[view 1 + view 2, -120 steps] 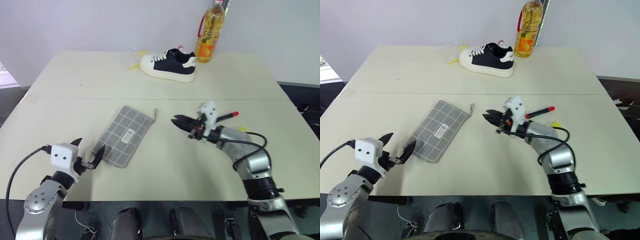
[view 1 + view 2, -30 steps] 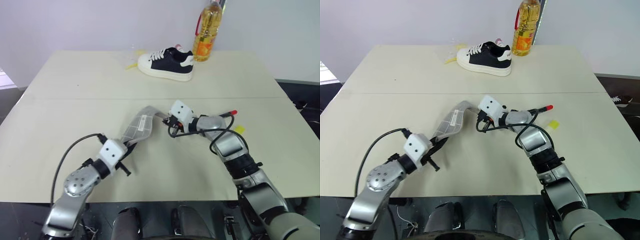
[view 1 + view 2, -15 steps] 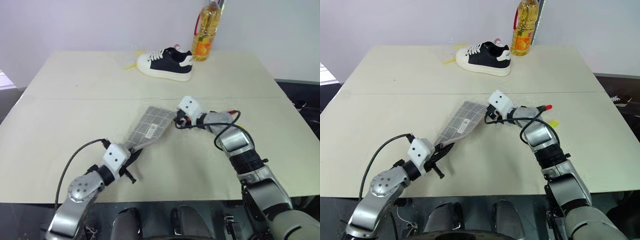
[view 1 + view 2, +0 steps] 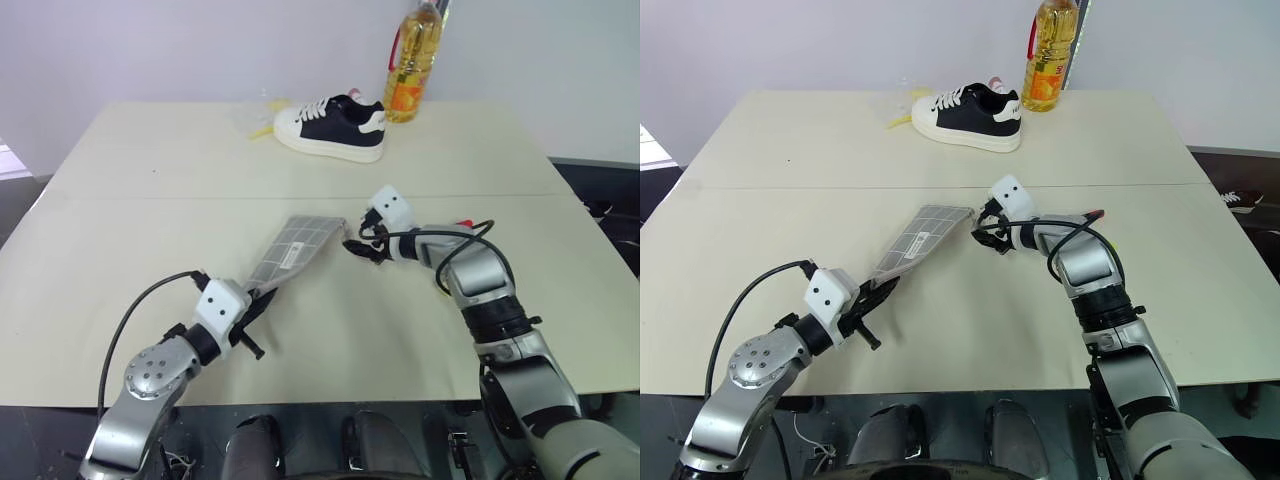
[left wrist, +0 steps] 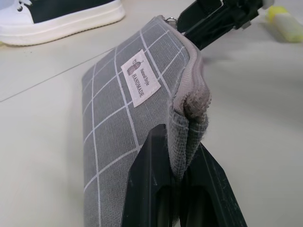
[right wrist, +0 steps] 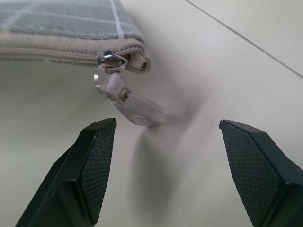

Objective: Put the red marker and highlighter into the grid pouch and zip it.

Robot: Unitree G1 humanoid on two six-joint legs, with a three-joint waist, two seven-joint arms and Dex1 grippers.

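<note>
Pouch first: grid pouch [image 4: 291, 251] lifted off table [image 4: 150, 200] at near end, tilted, far end w/ zipper pull tab [image 6: 135, 108] reaching toward table centre. Pinched at near corner by left gripper [image 5: 182, 189], fingers pressed together on the fabric edge, seen clearly in left wrist view. White label [image 5: 139, 80] facing up on the grid side. Zipper edge running along the top fold; slider sits at far end of pouch, by the pull tab.

Right gripper [image 6: 170, 165] just beside pouch's far end, jaws spread wide, nothing between them. Pull tab hanging loose from slider in front of the gap, not touching either finger as far as right wrist view shows.

Red marker [image 4: 465, 224] lying on table behind right forearm, mostly hidden, only red end + a bit of barrel visible. Highlighter [image 5: 283, 17] on table beyond right gripper in left wrist view, pale yellow-green, well apart from pouch. Neither pen in the pouch.

Elsewhere: black & white sneaker [image 4: 333, 124] at far side of table, oil bottle [image 4: 414, 62] just beside it to the right, small yellow scrap [image 4: 262, 131] near sneaker's toe. Seam line across table between sneaker and pouch.
</note>
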